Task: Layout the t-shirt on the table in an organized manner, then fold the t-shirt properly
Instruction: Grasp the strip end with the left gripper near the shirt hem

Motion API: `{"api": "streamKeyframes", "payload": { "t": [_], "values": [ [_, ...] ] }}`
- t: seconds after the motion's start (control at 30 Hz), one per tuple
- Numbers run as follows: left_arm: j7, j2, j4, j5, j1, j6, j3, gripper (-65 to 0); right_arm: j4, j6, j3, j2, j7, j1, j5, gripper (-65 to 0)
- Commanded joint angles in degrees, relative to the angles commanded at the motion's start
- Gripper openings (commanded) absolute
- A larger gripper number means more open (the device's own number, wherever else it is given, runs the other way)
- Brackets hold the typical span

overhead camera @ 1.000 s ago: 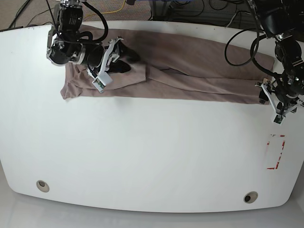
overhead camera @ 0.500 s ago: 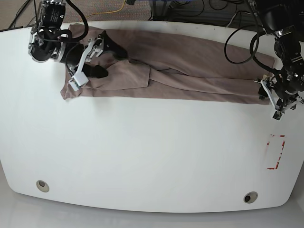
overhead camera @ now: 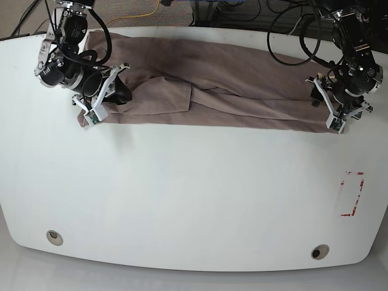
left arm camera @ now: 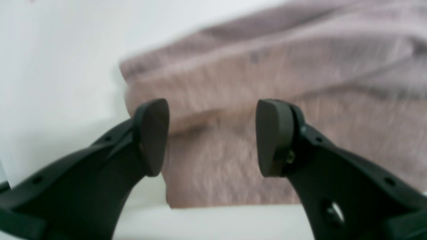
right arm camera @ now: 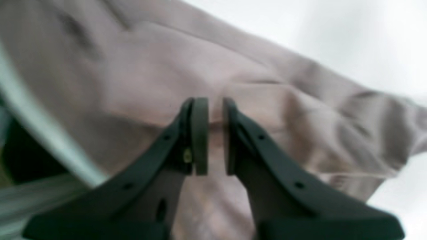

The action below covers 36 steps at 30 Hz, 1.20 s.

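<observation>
Both grippers over the t-shirt's ends, far side of table.
Left gripper [left arm camera: 212,136] jaws spread above right corner; right gripper [right arm camera: 215,135] jaws nearly together, narrow gap, cloth behind. T-shirt [overhead camera: 242,85] a long wrinkled band on the table [overhead camera: 182,194]; red tape [overhead camera: 351,193] near right.

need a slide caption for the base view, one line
Two arms work opposite ends of a mauve t-shirt stretched along the far edge of the white table; left gripper open, right gripper nearly closed.
</observation>
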<state>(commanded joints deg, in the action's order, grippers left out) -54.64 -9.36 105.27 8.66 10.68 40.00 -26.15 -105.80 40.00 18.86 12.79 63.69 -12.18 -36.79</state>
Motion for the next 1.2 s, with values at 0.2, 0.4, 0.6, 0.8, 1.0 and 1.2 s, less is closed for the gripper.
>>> {"api": "streamKeyframes", "payload": {
  "t": [0.2, 0.4, 0.6, 0.8, 1.0, 1.2],
  "values": [
    [0.8, 0.3, -3.5, -0.1, 0.1, 0.0, 0.0, -26.5, 7.9, 0.0, -1.6, -0.1, -7.2, -0.1, 9.4, -55.5],
    [1.0, -0.1, -8.8, -0.4, 0.2, 0.0, 0.0, -26.5, 14.3, 0.0, -1.6, 0.6, -12.5, 0.1, 15.4, -55.5],
    [1.1, 0.0, -11.8, -0.4, -0.2, 0.0, 0.3, -26.5, 21.1, 0.0, -1.6, 4.1, -16.2, 4.1, 15.6, -55.5],
    [1.0, 0.1, -13.4, -0.2, -2.5, 0.0, 3.0, -26.5, 26.3, 0.0, -1.6, 6.9, -17.1, 8.9, 15.6, -55.5],
    [-3.3, 0.1, -6.5, 2.3, -3.1, 0.0, 3.3, -26.5, 26.1, 0.0, -1.6, 7.1, -17.3, 9.4, 15.6, -55.5],
    [-11.3, -0.1, 0.6, 12.9, -4.0, 0.0, -3.7, -26.1, 26.1, 0.0, -1.7, 6.7, -17.1, 9.6, 15.8, -55.5]
  ]
}}
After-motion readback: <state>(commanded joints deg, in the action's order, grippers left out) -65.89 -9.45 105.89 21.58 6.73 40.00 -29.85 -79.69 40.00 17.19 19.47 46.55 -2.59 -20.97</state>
